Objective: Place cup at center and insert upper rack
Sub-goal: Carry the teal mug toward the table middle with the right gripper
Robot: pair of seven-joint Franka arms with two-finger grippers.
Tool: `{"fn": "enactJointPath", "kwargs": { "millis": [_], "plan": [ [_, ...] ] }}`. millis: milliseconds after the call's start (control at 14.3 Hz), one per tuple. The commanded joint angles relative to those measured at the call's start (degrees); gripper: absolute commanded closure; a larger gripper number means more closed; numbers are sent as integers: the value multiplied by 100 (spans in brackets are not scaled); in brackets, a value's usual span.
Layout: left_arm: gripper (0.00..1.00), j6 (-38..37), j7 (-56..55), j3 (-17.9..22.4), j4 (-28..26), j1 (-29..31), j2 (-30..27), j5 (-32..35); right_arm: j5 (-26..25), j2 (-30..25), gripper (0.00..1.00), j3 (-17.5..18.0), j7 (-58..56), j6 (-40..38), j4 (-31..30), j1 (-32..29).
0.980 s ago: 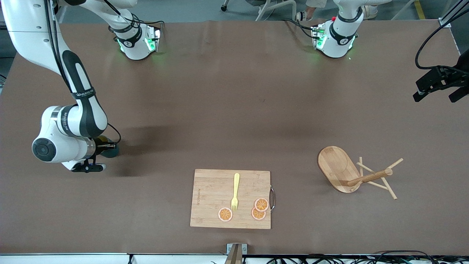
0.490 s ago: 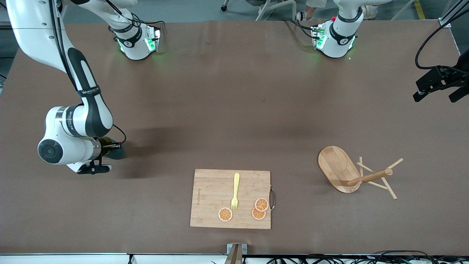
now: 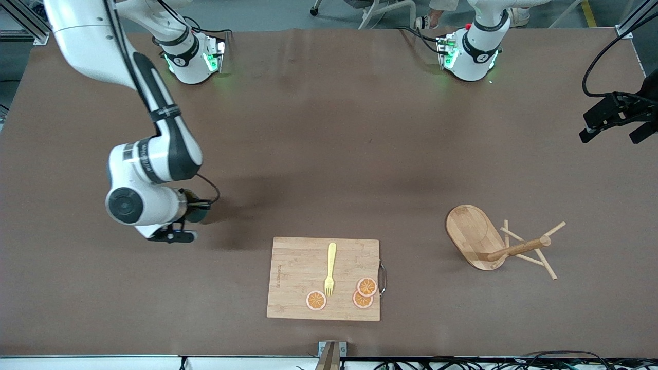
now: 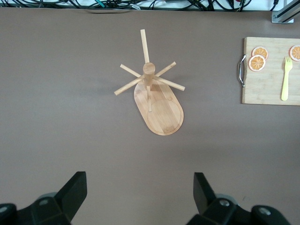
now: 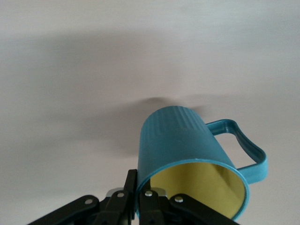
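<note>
The right gripper (image 5: 136,197) is holding the cup (image 5: 190,164) by its rim, with the fingers closed on the wall, one inside the yellow interior and one outside. I think this pinch is chosen because the rim is thin enough for the closed fingers, while the handle is sticking out to the side and staying free. In the front view the cup (image 3: 198,211) is mostly hidden under the wrist, over the bare table (image 3: 329,154) toward the right arm's end, so it is not at the center yet.

The left gripper (image 4: 139,199) is waiting high up near the left arm's end of the table, with its fingers spread wide and nothing between them. It is looking down on the upper rack (image 4: 154,101).

The upper rack (image 3: 493,244) is standing upright on the table, its post and pegs raised above its base, beside the cutting board (image 3: 323,278) with the fork (image 3: 330,270) and orange slices (image 3: 362,293). I judge it is already upright and ready to use.
</note>
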Motion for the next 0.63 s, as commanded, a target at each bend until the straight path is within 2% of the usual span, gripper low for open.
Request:
{"fn": "enactJointPath", "kwargs": {
  "millis": [0,210,350,560],
  "plan": [
    [0,-34,124,-27,-91,44,-127,37,190,13,100,-47,118,-88,314,439],
    [0,-34,124,-27,-91,44,-127,37,374,329,100,-56,336,-70,656,1097],
    [0,-34,124,-27,-91,44,-127,29,498,444,100,-47,967,-35,771,1510],
    [0,-34,124,-27,-91,44,-127,38,481,830,100,-56,1829,-35,1254,2170]
  ]
}}
